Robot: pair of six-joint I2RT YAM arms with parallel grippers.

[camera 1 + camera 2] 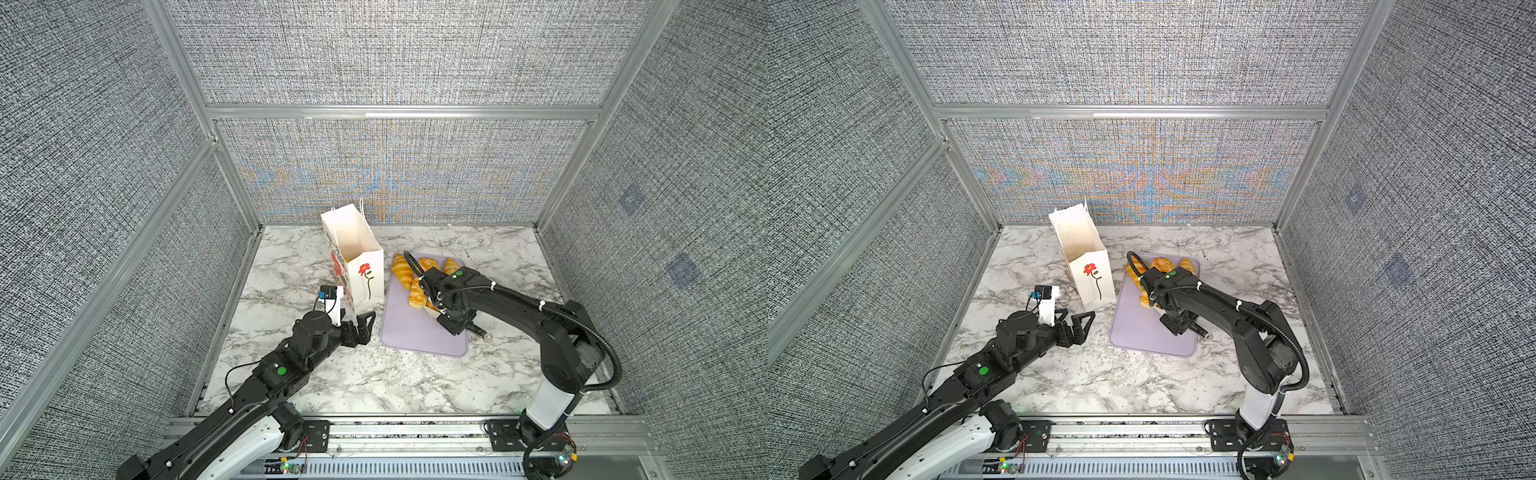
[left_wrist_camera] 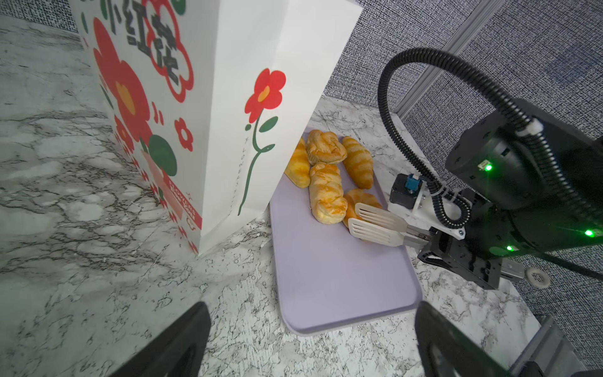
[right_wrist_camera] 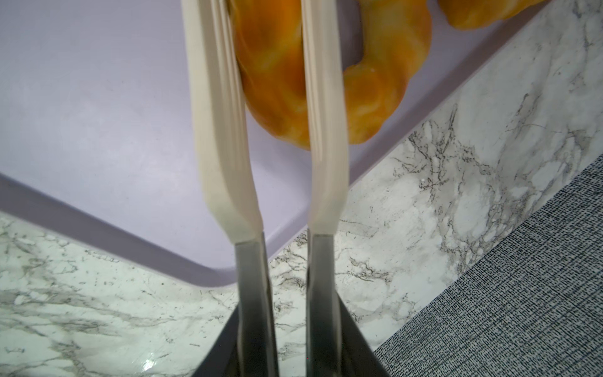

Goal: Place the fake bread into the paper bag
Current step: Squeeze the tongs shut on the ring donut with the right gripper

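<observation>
Right end effector point(image 2: 429, 241) is clamped on tongs point(image 2: 375, 225). Their ribbed cream blades straddle one glossy, ridged bread point(image 3: 270, 75) on the smooth lilac tray point(image 2: 326, 277), just beside the bag point(image 2: 228, 130). More pieces lie nearer the bag. Left end effector point(image 1: 359, 328) hovers at the bag's foot, fingers apart and empty. The slick, rounded pastry could squirt from the blades on lifting. The tall, light paper bag on the marbled worktop point(image 1: 332, 374) might tip if the tongs catch its rim.
</observation>
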